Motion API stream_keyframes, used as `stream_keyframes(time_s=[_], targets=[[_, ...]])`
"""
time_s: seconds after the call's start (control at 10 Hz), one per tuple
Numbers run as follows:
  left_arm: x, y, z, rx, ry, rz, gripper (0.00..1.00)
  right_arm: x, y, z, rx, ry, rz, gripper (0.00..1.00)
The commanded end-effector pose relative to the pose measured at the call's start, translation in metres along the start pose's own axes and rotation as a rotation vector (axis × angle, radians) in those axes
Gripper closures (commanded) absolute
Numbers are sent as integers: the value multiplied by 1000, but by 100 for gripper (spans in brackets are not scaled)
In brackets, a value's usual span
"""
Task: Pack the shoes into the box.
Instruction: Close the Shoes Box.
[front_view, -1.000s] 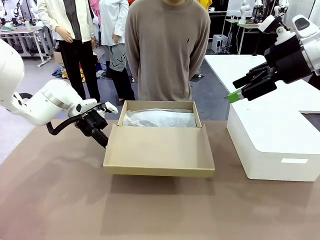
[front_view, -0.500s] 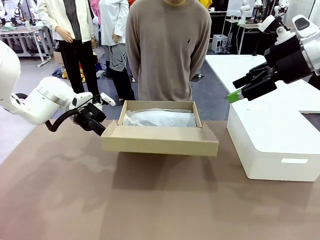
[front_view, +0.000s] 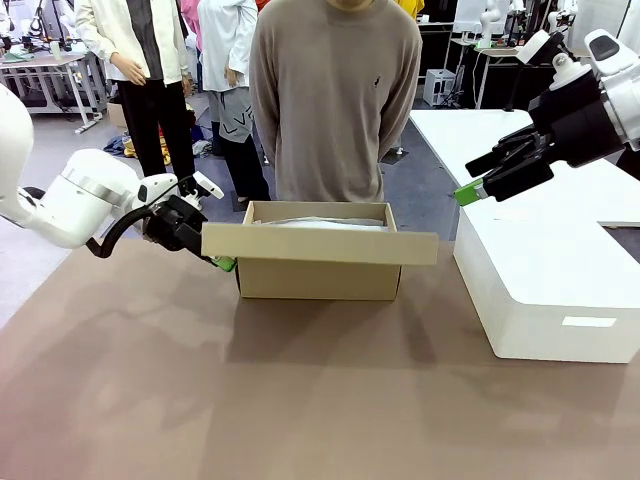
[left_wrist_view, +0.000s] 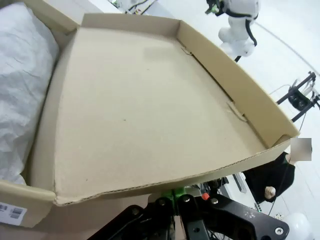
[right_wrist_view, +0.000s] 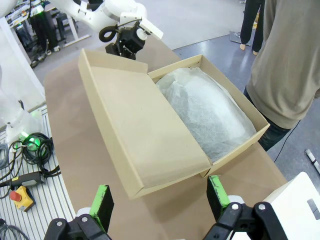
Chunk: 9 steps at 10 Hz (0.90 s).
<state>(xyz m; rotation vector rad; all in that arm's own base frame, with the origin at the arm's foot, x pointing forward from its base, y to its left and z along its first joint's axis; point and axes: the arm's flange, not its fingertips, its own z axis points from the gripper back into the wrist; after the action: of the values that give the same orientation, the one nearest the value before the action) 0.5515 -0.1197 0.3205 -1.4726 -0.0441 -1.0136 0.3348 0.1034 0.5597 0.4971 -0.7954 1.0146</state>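
Two grippers are showing: the left gripper (front_view: 205, 252), shut and pushing from beneath the lid (front_view: 318, 244) near its corner, is lifting it higher than a second ago, over the box (front_view: 320, 278) mid-table; the right gripper (front_view: 478, 183) is hovering open, unmoved.

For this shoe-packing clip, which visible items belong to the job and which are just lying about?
Part of the job:
- box, open
- its lid flap, raised by the shut left gripper
- white tissue paper lining the box

Just lying about:
- large white block, to the robot's right of the box
- open right gripper, above that block
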Motion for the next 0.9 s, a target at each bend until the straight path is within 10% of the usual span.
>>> stream_keyframes(time_s=[0.0, 0.8], targets=[[10, -19, 5, 45, -68, -7, 100, -1, -3, -2, 20, -30, 18, 0], [43, -20, 34, 501, -220, -9, 100, -1, -3, -2, 20, -30, 18, 0]])
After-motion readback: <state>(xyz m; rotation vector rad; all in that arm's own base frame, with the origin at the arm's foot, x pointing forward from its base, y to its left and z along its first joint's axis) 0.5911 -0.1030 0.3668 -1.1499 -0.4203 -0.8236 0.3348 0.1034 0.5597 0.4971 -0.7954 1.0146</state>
